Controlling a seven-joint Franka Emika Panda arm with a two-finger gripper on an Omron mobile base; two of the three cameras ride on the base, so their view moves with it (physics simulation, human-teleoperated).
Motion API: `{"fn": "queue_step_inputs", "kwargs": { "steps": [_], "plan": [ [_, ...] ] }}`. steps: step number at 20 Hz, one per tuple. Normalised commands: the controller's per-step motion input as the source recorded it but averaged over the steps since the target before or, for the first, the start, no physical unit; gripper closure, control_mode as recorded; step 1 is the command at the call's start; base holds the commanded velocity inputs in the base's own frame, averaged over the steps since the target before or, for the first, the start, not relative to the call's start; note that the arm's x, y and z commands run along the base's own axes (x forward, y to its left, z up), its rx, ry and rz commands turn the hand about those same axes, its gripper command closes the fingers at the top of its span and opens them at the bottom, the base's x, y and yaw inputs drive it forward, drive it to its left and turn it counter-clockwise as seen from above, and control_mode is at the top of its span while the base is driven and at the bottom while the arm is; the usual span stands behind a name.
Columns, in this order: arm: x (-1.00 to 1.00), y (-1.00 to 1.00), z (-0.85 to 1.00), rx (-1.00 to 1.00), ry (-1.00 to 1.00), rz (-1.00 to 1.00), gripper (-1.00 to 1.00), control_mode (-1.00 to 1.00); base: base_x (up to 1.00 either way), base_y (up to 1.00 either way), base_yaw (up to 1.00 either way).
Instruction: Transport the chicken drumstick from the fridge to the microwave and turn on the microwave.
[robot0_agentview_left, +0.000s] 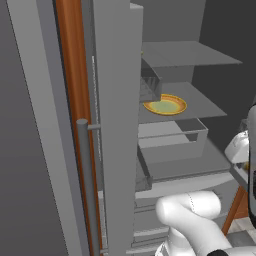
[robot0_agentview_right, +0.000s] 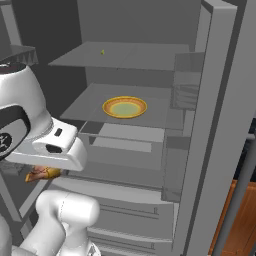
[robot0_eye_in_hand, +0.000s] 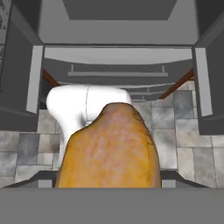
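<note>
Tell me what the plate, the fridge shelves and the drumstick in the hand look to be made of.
Plate: probably glazed ceramic, judging by its smooth pale green face and orange rim. Fridge shelves: flat matte grey, plastic or metal; the render leaves it open. Drumstick: cooked meat by its mottled, rough orange-brown skin, filling the hand view close to the camera.

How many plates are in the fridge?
1. The plate sits on a middle shelf of the open fridge, with nothing on it. The doors hide part of the inside, so another plate could be out of sight.
</note>
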Motion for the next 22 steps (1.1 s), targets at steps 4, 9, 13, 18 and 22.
{"fn": "queue_step_inputs", "kwargs": {
  "steps": [4, 9, 13, 18, 22],
  "plan": [
    [0.01, 0.00, 0.00, 0.00, 0.06, 0.00, 1.00, -1.00, 0.00, 0.00, 0.00],
    [-0.01, 0.00, 0.00, 0.00, 0.01, 0.00, 1.00, -1.00, 0.00, 0.00, 0.00],
    [-0.03, 0.00, 0.00, 0.00, 0.00, 0.00, 1.00, 1.00, -0.25, 0.00, 0.00],
    [0.00, 0.00, 0.00, 0.00, 0.00, 0.00, 1.00, 1.00, -0.78, 0.00, -0.02],
    [0.00, 0.00, 0.00, 0.00, 0.00, 0.00, 1.00, 1.00, -0.91, 0.00, -0.11]
  ]
}}
